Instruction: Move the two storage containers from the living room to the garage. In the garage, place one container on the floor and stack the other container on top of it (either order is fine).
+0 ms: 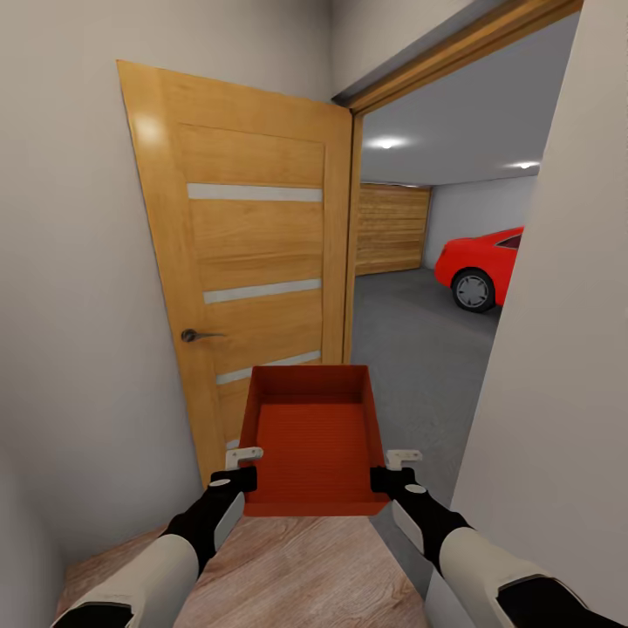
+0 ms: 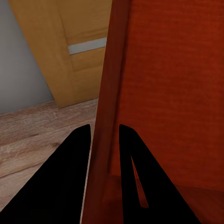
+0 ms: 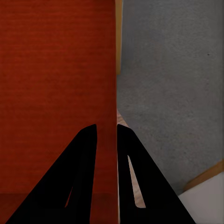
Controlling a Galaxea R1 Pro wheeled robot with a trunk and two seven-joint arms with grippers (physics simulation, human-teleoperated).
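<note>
One orange-red storage container [image 1: 312, 440] hangs in front of me, open side up and empty, carried between both arms. My left gripper [image 1: 245, 465] is shut on its left wall [image 2: 106, 116], one finger inside and one outside. My right gripper [image 1: 390, 467] is shut on its right wall [image 3: 115, 93] in the same way. Through the doorway ahead lies the garage, with its dark grey concrete floor [image 1: 410, 340] and a wooden panelled door [image 1: 392, 228] at the back. Under me is light wood-plank flooring [image 1: 288, 567].
An open wooden door [image 1: 253, 262] with a handle [image 1: 196, 335] stands at the left of the doorway. White walls [image 1: 567, 349] close in on both sides of the narrow passage. A red car [image 1: 484, 262] is parked in the garage at the right.
</note>
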